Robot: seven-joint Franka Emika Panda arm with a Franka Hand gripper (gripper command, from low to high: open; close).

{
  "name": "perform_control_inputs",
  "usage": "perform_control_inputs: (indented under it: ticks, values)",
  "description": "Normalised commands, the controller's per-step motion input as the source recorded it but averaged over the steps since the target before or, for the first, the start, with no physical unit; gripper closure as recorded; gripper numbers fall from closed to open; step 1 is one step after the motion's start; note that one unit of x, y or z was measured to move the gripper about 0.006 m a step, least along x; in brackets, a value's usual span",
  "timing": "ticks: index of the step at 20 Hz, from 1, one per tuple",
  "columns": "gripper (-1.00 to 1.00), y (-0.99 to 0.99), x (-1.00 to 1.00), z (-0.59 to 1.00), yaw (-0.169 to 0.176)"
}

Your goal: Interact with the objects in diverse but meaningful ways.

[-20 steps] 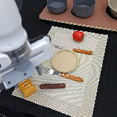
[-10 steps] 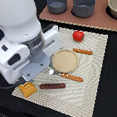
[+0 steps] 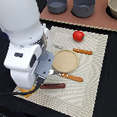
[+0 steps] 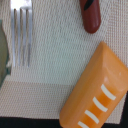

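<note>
In the wrist view the golden scored bread loaf [image 4: 95, 90] lies slantwise on the woven mat, close under the camera. The end of the thin brown sausage [image 4: 90, 17] lies a short way from it. One finger shows at that view's left edge. In the exterior view my white arm stands over the mat's near corner on the exterior view's left and hides most of the loaf [image 3: 24, 92]. Only an orange sliver of it peeks out below the arm. The sausage [image 3: 51, 86] lies just beside the arm. The red tomato [image 3: 78, 36] sits far off at the mat's back. My gripper [image 3: 44, 70] is mostly hidden by the arm body.
A round tan plate [image 3: 64, 60] sits mid-mat with an orange-handled knife [image 3: 83, 51] behind it and an orange-handled fork [image 3: 71, 77] in front; the fork's tines [image 4: 20, 35] show in the wrist view. Two dark grey pans [image 3: 56, 3] [image 3: 84, 5] and a bowl [image 3: 113, 7] stand on the brown surface behind.
The arm has swung toward the mat's near corner on the exterior view's left, now covering most of the bread loaf that showed before.
</note>
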Motion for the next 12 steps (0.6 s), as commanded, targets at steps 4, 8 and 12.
perform_control_inputs:
  ticks: [4, 8, 12]
  values:
    - [-1.00, -0.08, 0.81, 0.21, -0.001]
    - [-1.00, -0.03, 0.66, -0.04, 0.000]
    - [-1.00, -0.09, 0.60, -0.11, 0.000]
